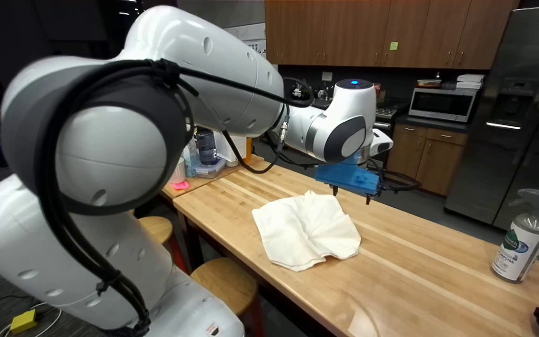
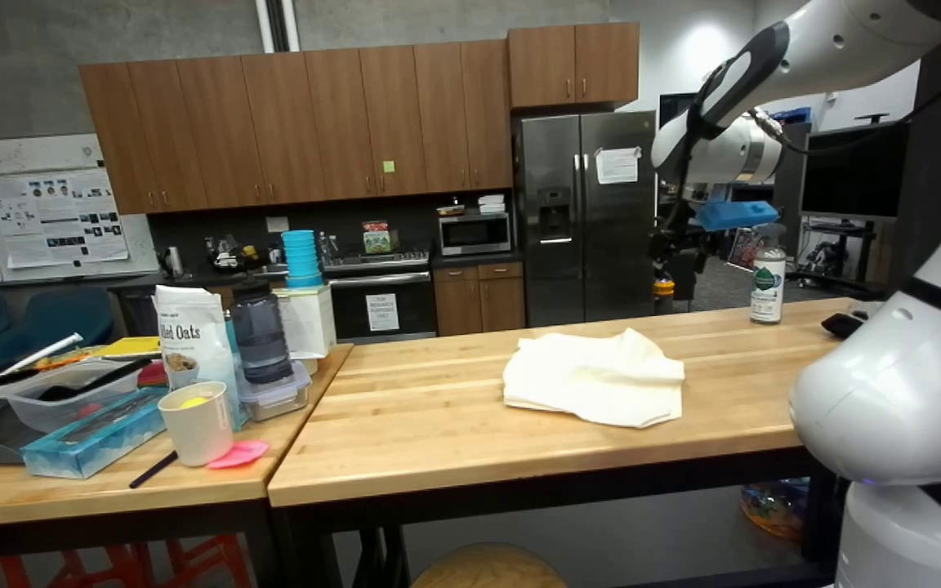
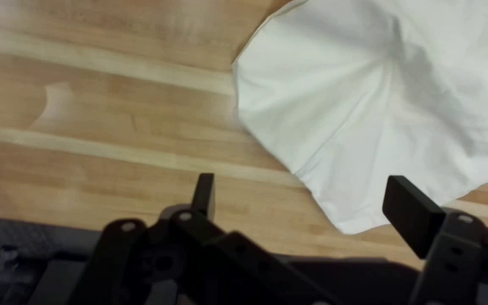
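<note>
The wooden tabletop [image 1: 419, 276] runs between the cloth [image 1: 304, 229] lying on it and a spray bottle [image 1: 524, 245]; the gripper [image 3: 302, 199] hangs near a long edge, jaws spread wide. The wrist view cuts off part of the cloth, which looks cream-white and rumpled, creases fanning from a pucker.

Free room above cloth [image 1: 307, 229], bottle [image 1: 518, 249] well apart
</note>
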{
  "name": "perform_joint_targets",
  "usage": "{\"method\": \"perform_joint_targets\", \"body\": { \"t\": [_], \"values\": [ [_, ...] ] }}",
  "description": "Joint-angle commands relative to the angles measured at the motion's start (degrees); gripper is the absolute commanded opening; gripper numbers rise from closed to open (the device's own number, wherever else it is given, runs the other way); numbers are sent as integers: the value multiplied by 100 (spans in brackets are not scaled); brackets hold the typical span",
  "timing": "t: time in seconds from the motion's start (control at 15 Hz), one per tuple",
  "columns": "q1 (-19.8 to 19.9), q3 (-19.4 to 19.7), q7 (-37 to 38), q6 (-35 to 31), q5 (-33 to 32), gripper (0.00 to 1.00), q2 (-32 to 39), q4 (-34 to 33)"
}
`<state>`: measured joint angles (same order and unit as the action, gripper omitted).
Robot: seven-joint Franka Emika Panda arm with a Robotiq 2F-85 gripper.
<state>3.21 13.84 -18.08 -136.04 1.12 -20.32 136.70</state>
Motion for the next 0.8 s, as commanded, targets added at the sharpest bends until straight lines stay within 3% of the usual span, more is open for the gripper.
{"method": "perform_joint_targets", "body": {
  "t": [0.0,0.27,0.73],
  "values": [
    [287,-169,98,-1050,-459,100,-253,223],
    [425,-364,651,-2283,-699,100,-114,317],
    [195,-660,1462,-3481,-253,100,699,643]
  ]
}}
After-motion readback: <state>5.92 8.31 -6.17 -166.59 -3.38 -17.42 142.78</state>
